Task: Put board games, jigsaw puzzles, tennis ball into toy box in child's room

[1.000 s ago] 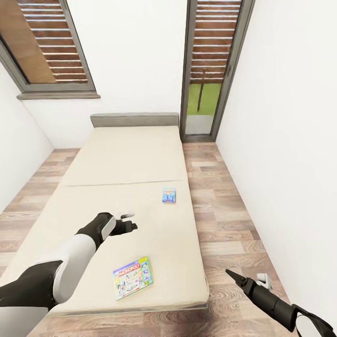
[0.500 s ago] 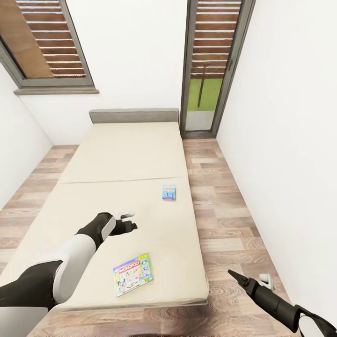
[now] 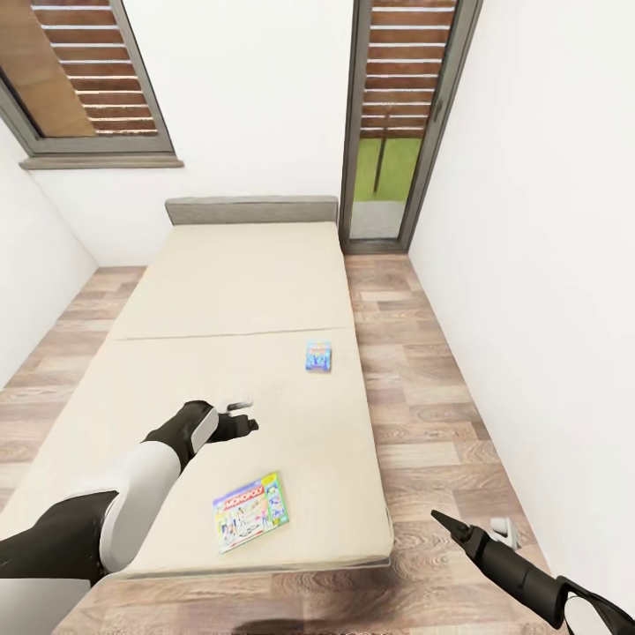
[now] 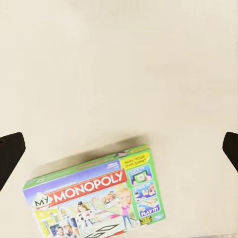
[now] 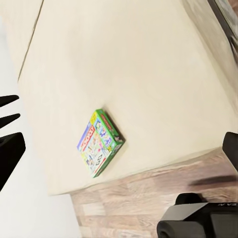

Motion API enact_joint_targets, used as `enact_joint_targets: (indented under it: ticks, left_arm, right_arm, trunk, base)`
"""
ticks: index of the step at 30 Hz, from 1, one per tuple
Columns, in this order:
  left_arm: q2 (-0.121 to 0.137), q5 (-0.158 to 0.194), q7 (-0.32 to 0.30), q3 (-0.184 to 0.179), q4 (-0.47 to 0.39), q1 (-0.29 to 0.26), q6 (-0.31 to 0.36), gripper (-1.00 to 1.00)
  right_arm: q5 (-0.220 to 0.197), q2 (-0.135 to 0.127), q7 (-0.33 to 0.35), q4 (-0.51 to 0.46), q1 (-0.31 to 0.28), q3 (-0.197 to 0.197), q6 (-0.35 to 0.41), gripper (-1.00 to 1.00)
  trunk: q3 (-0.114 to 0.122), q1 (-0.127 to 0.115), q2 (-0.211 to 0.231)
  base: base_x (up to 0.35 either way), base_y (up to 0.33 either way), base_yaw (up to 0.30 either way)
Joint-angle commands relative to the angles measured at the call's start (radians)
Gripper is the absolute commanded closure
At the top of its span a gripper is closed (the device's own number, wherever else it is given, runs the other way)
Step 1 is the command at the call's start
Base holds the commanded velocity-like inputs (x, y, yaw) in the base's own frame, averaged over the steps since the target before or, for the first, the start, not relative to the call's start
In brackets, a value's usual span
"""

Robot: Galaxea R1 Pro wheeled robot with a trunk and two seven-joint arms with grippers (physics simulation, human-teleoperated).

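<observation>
The low wide bed with its plain beige mattress (image 3: pixel 238 353) is the landmark, standing lengthwise away from the robot on a wood-plank floor (image 3: pixel 423 414) in a white-walled room.

Nearest, past the bed's foot-end right corner, the right tool (image 3: pixel 472 527) hangs over the floor beside the bed, one dark pointed finger and one pale finger standing apart, so it is open and empty. A strip of bare floor runs along the bed's right side between mattress and white wall (image 3: pixel 547 265); a narrower stretch of bare floor lies along the bed's left side.

Two board games lie on the mattress. The larger, a flat green-edged card box lettered "MY MONOPOLY" (image 3: pixel 251 511), lies flat and slightly skewed near the foot edge, well clear of both long sides; the left wrist view (image 4: pixel 96 198) looks straight down on it. The left tool (image 3: pixel 240 418) hovers over the mattress just beyond this box, its dark fingertips wide apart at the margins of its wrist view, open and holding nothing.

Farther on, just short of the mattress's cross seam, the second game, a small blue card box (image 3: pixel 318 356), lies flat close to the bed's right edge.

At the far end a grey headboard (image 3: pixel 251 210) meets the back wall. Above it to the left is one slatted window (image 3: pixel 84 79); to the right, one tall glazed door (image 3: pixel 397 123).
</observation>
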Motion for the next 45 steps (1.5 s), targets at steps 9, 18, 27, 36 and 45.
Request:
enact_joint_targets:
  ticks: [9,18,27,36,45]
  left_arm:
    - [-0.001,0.003,0.0,0.003,-0.002,0.0,0.005,-1.0]
    - [-0.001,0.003,-0.001,0.003,-0.002,0.0,0.003,-1.0]
    - [0.0,0.003,-0.002,0.003,-0.002,0.0,0.002,-1.0]
    - [0.002,0.004,-0.003,0.002,-0.002,0.0,-0.001,-1.0]
    - [0.003,0.003,-0.003,0.003,-0.002,0.0,-0.018,-1.0]
  right_arm:
    - [-0.005,0.0,0.0,0.0,-0.001,-0.002,0.008,-1.0]
    - [-0.005,0.0,0.0,0.001,-0.002,-0.002,0.008,-1.0]
    - [-0.005,0.0,0.0,0.002,-0.002,-0.002,0.008,-1.0]
    - [-0.005,0.0,0.0,0.003,-0.002,-0.002,0.008,-1.0]
    - [-0.005,0.0,0.0,0.003,-0.002,-0.002,0.008,-1.0]
  trunk:
    - [-0.016,0.0,-0.002]
    - [-0.031,0.0,-0.002]
    - [-0.046,0.0,-0.002]
    - [-0.06,0.0,-0.002]
    - [-0.075,0.0,-0.002]
  base:
    - [0.0,0.0,0.0]
    - [0.0,0.0,0.0]
    - [0.0,0.0,0.0]
    - [0.0,0.0,0.0]
    - [0.0,0.0,0.0]
